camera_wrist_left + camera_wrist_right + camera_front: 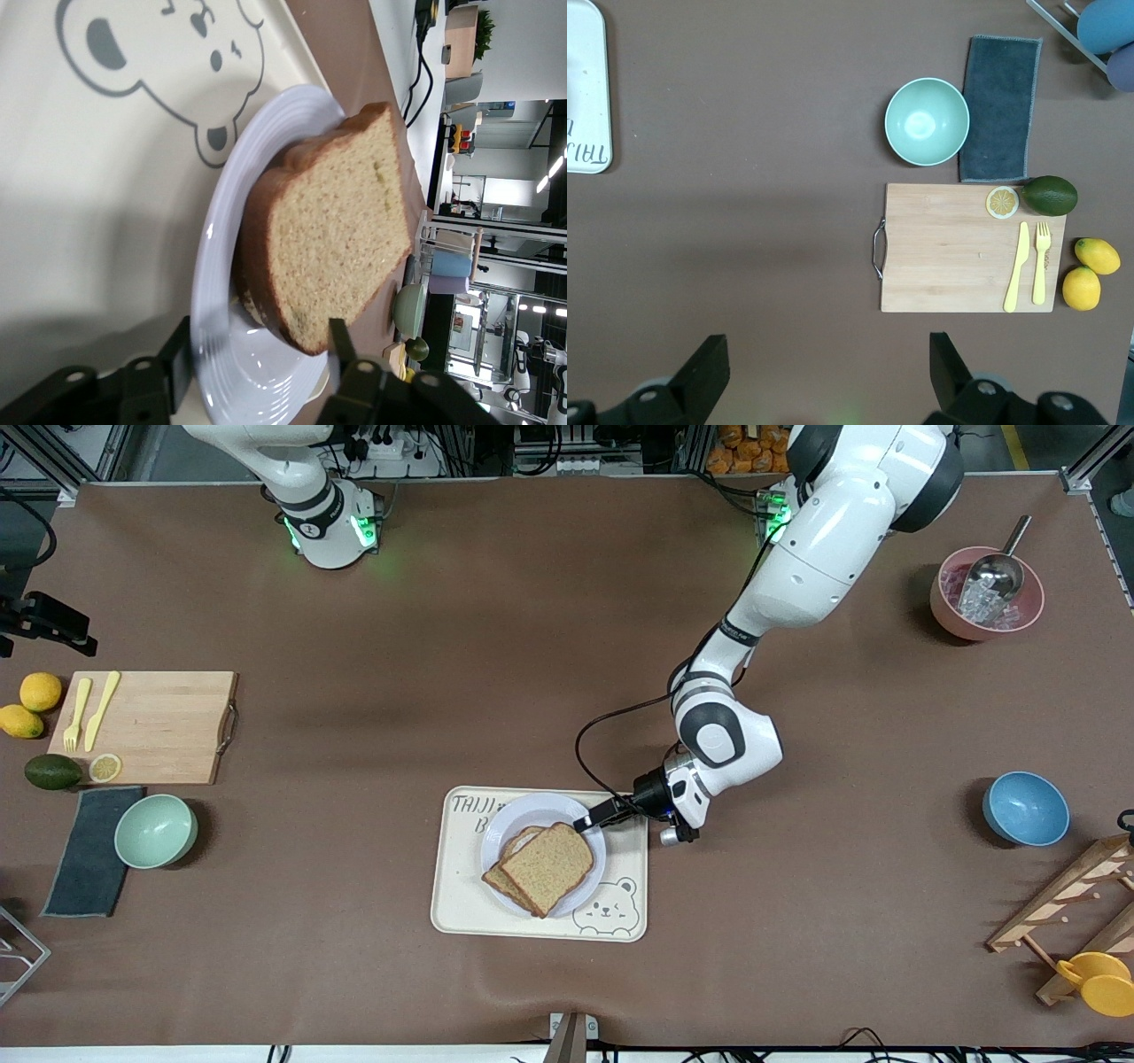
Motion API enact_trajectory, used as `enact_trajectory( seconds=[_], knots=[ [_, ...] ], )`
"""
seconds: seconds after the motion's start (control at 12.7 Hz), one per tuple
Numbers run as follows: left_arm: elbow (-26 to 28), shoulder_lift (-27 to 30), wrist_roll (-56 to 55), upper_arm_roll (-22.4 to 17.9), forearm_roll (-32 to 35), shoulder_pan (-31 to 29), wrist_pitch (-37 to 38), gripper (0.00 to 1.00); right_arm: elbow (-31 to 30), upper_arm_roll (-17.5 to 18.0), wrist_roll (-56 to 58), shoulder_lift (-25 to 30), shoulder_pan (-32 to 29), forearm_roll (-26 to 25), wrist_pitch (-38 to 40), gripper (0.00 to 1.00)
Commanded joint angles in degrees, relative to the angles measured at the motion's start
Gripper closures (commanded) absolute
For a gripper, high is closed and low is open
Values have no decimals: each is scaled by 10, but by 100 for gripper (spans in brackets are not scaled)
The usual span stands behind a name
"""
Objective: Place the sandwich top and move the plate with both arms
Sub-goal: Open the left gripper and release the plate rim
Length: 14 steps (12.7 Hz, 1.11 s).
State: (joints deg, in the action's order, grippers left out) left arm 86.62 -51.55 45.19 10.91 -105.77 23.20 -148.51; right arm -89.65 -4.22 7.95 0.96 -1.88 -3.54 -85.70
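The cream tray with a bear drawing lies near the front edge of the table, in the middle. The plate stands on this tray. On the plate the sandwich top lies over another bread slice, a little shifted, so the lower slice shows at the side toward the right arm's end.

The left gripper is low at the plate's rim, on the side toward the left arm's end. In the left wrist view its fingers stand apart, one on each side of the rim, and they grasp nothing; the corner of the sandwich top is just beside one finger.

The right gripper waits high over the wooden cutting board area, its fingers spread wide and empty. A mint bowl stands near that board.
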Motion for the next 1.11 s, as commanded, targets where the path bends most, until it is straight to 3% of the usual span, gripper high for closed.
enact_trajectory(
  seconds=[0.0,0.32,0.55,0.87,1.03],
  knots=[
    [-1,20,0,-6,21,-7,-17,0,12,5,-4,-7,-7,-7,2,0],
    [10,54,3,-7,24,1,-126,0,12,4,-4,-7,-9,-8,-1,0],
    [24,72,5,-6,87,8,-214,0,12,3,-3,-7,-15,-9,0,0],
    [55,108,5,-7,132,-35,-222,0,12,3,-2,-7,-17,-10,-1,0],
    [55,109,4,-7,190,-67,-222,0,12,3,-3,-7,-17,-9,-1,0]
  ],
)
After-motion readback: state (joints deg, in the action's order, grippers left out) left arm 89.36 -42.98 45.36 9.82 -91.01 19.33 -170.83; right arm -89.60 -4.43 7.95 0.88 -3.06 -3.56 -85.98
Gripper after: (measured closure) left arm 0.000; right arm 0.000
